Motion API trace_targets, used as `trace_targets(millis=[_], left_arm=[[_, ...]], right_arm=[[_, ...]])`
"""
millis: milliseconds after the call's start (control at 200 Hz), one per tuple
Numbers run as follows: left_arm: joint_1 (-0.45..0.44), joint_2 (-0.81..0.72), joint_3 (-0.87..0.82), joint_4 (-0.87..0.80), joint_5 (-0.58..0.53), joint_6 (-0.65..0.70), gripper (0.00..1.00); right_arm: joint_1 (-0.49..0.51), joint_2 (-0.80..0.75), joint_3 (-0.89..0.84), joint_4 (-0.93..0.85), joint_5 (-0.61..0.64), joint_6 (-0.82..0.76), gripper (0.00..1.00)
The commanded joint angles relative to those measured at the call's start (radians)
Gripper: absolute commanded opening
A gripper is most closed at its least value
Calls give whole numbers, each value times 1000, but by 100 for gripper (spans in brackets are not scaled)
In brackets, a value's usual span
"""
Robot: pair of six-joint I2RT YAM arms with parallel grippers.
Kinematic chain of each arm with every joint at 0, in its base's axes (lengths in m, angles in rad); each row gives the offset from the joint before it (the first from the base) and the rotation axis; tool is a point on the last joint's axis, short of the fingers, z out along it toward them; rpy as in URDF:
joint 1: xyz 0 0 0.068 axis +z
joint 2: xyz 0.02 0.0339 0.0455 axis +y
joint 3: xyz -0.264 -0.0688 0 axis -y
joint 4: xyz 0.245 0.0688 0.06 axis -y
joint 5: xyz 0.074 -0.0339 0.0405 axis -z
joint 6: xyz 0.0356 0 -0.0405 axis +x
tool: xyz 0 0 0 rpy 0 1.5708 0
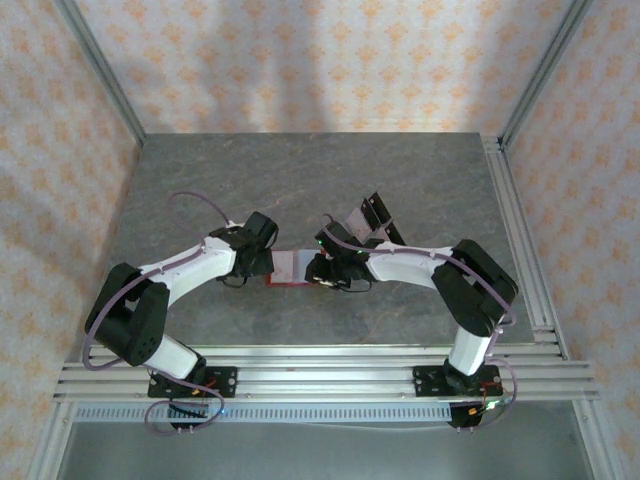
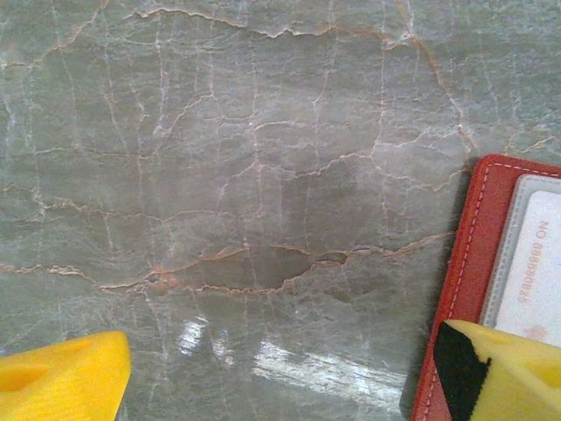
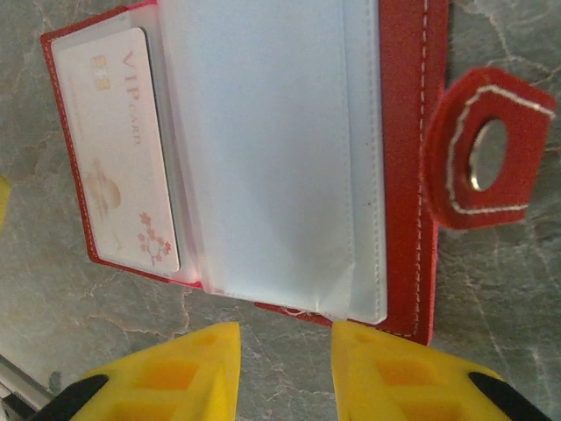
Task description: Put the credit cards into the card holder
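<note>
Red card holder (image 3: 405, 105) lies open on the table (image 1: 200, 190), one card (image 3: 118, 149) sleeved. Our left gripper (image 2: 280, 377) gapes wide, right gripper (image 3: 285, 355) half-open, both empty; we should pin the holder's edge before fetching the credit cards (image 1: 360, 220)

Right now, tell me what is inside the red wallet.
The open wallet shows one card tucked at one end. The plastic sleeves beside it look empty; anything under them is hidden.
</note>
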Motion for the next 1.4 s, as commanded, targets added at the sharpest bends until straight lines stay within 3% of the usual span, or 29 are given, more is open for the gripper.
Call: trace_targets(millis=[0, 1396], left_arm=[[-4, 15, -2, 3, -6, 4, 91], [-10, 41, -10, 22, -3, 8, 91]], right_arm=[[3, 12, 12, 18, 22, 8, 32], [-38, 83, 61, 51, 7, -7, 30]])
